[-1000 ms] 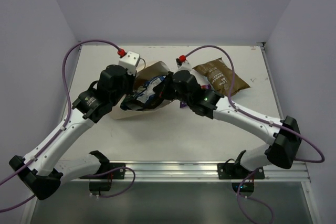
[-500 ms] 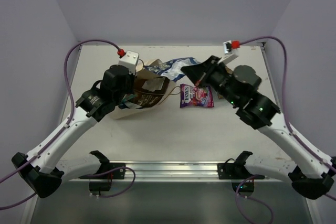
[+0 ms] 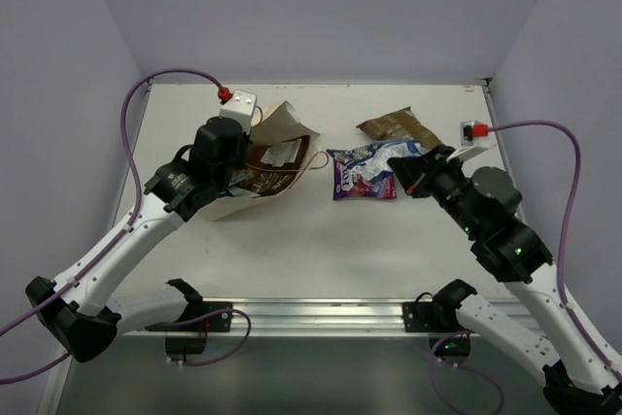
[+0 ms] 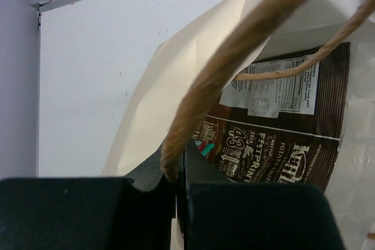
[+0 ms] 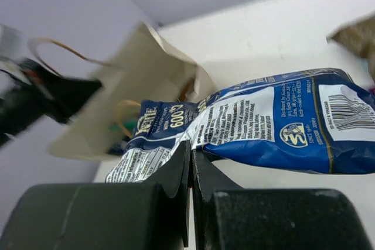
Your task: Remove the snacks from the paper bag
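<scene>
Paper bag (image 3: 283, 126) lies open — brown packet (image 3: 266, 179) inside; blue-and-white packet (image 5: 270, 126) in right claw (image 5: 190, 148).

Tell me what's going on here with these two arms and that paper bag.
The left gripper is shut on a string handle of the paper bag, holding the bag's mouth open on the table. A brown packet lies inside it. The right gripper is shut on a blue-and-white packet, out of the bag and to its right, overlapping a magenta-purple packet in the top view. A second brown packet lies on the table beyond them.
</scene>
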Robot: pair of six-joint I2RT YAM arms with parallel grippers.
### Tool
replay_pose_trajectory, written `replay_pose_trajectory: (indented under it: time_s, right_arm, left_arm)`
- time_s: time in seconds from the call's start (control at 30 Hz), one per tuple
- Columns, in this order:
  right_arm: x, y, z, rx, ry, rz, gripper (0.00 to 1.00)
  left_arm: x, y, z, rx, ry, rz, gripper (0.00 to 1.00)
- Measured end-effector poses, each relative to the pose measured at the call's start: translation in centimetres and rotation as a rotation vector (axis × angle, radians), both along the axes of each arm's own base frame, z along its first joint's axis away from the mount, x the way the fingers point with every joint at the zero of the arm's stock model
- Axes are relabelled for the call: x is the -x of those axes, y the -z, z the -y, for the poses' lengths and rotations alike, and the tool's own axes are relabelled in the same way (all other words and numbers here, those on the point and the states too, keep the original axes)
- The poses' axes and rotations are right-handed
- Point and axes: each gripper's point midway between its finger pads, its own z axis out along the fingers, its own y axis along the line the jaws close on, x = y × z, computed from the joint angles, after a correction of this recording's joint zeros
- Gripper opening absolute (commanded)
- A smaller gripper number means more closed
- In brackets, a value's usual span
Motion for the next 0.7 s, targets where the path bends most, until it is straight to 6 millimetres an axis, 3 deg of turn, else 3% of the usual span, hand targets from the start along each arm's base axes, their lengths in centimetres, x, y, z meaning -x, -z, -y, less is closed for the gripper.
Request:
replay_pose_trajectory:
  time_s: [0.13, 0.27, 0.47, 0.6, 0.7]
  right_arm:
    - [-0.2, 8.5, -1.3, 0.118, -0.055, -0.190, 0.00]
    - [-0.3, 13.7, -3.4, 0.171, -0.154, -0.299, 0.00]
    - [-1.3, 18.3, -8.0, 0.250, -0.345, -0.344, 0.00]
    - [0.0, 20.8, -12.3, 0.332, -0.518, -0.315, 0.01]
    - [0.6, 22.2, -13.6, 0.348, -0.574, -0.317, 0.19]
  left_arm:
    - [0.0, -0.3, -0.1, -0.001, -0.001, 0.008, 0.00]
    - [0.2, -0.7, -0.1, -0.003, 0.017, 0.016, 0.00]
    - [0.8, -1.7, -0.4, 0.003, 0.037, 0.043, 0.00]
    - [0.9, -1.8, -0.2, -0.001, 0.055, 0.043, 0.00]
    - [1.0, -1.7, 0.1, -0.007, 0.083, 0.038, 0.00]
